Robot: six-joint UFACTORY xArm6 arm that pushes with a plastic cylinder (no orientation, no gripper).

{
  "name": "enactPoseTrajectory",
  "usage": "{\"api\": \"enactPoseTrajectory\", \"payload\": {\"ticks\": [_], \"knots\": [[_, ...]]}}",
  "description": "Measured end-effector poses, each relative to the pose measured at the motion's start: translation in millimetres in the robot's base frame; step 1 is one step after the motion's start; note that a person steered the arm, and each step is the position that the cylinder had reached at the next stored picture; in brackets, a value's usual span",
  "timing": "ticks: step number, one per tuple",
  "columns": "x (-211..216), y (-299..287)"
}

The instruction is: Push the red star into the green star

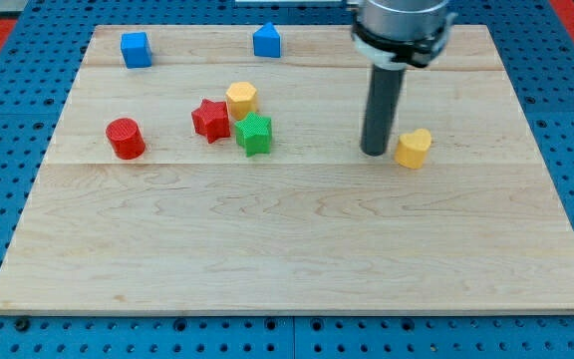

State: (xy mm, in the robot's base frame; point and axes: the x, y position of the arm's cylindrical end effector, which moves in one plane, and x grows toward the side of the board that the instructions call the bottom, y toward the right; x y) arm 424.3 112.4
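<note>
The red star (pixel 210 120) lies left of centre on the wooden board (pixel 297 249). The green star (pixel 254 134) sits just to its lower right, very close or touching. A yellow hexagon block (pixel 242 99) sits just above the green star and right of the red star. My tip (pixel 375 152) rests on the board well to the right of both stars, right beside a yellow heart-shaped block (pixel 414 148).
A red cylinder (pixel 125 138) stands at the left of the board. A blue cube (pixel 136 49) is near the top left edge. A blue triangular block (pixel 267 41) is near the top centre edge.
</note>
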Motion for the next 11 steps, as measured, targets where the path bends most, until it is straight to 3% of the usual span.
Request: {"api": "enactPoseTrajectory", "payload": {"ticks": [1, 4, 7, 8, 9, 10, 11], "knots": [[0.0, 5.5], [-50.2, -102.0], [-89.8, -247.8], [-52.7, -254.1], [-43.7, -248.6], [-69.0, -256.8], [-62.3, -221.8]]}}
